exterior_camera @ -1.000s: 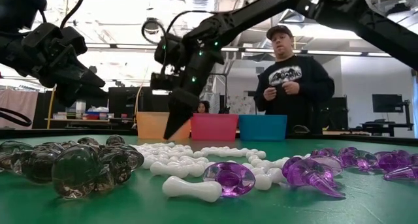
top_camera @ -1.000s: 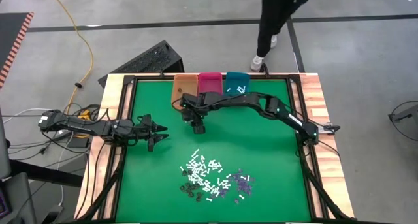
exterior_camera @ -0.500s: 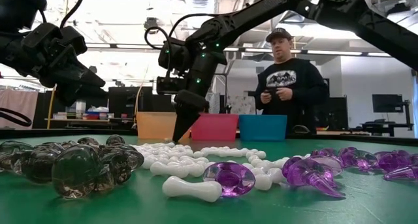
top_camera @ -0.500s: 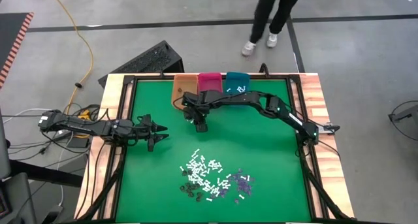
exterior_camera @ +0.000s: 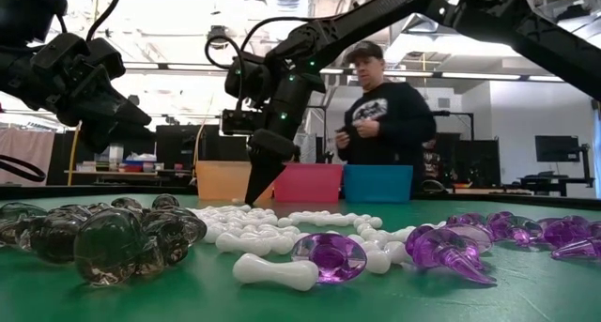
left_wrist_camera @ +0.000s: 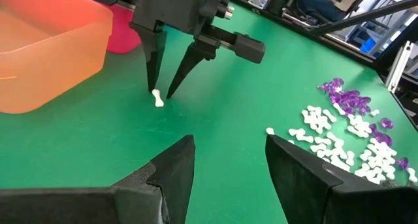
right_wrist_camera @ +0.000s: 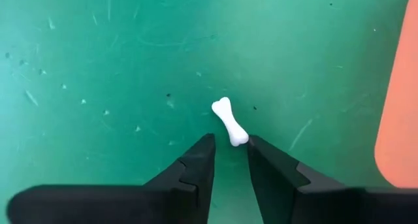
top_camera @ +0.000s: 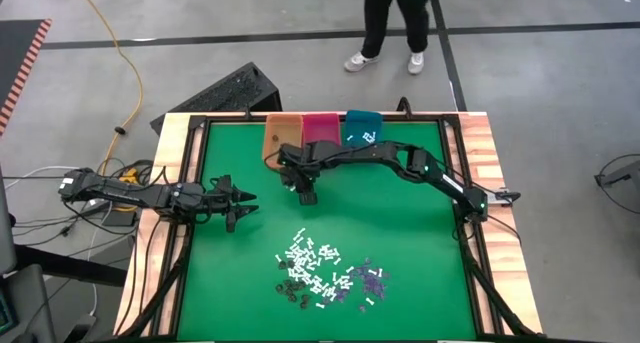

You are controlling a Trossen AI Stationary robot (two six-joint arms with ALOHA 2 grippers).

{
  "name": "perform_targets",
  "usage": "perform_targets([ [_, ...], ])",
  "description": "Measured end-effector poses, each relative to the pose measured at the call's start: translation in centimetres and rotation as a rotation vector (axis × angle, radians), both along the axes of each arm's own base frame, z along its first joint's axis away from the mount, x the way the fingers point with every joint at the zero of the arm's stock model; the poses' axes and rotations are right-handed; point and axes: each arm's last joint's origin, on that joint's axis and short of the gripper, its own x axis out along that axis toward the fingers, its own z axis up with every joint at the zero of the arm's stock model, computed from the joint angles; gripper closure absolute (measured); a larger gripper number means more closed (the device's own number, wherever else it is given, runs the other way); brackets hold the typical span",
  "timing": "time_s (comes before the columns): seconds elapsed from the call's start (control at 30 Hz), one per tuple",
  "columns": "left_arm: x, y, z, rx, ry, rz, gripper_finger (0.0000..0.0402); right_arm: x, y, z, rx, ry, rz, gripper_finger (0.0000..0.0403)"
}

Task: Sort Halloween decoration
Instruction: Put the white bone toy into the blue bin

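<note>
Right claw [right_wrist_camera: 228,160] over table [top_camera: 400,223] near far edge, just beside orange bin [top_camera: 277,135]; fingers part-open, tips straddling lone white bone piece [right_wrist_camera: 230,122] lying flat on green surface, no grip visible. Left claw [top_camera: 243,203] near left edge of table, fingers part-open, holding nothing. Main pile of Halloween decoration [top_camera: 325,273], white, purple and dark pieces, lies near table's near edge. Pink bin [top_camera: 322,126] and teal bin [top_camera: 361,128] along far edge. Person [exterior_camera: 380,115] stands beyond table.
</note>
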Motion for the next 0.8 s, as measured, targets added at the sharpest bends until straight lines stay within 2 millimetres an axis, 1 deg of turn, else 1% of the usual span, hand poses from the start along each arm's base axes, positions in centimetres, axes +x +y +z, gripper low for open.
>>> perform_targets([
  [0.2,0.0,0.0,0.0,0.005,0.0,-0.001,0.0223,0.0,0.4,-0.1,-0.011,0.012,0.0,0.0322],
  [0.5,0.0,0.0,0.0,-0.001,0.0,0.0,0.0223,-0.1,0.3,-0.1,0.005,0.025,-0.034,0.0375],
  [0.6,0.0,0.0,0.0,-0.002,0.0,0.0,0.0223,-0.2,0.3,0.1,0.008,0.032,-0.042,0.0375],
  [0.7,0.0,0.0,0.0,-0.003,-0.001,0.0,0.0223,-0.2,0.3,0.5,0.004,0.046,-0.046,0.036],
  [0.8,0.0,0.0,0.0,-0.008,-0.002,-0.001,0.0223,-0.2,0.2,0.9,-0.027,0.063,-0.102,0.0345],
])
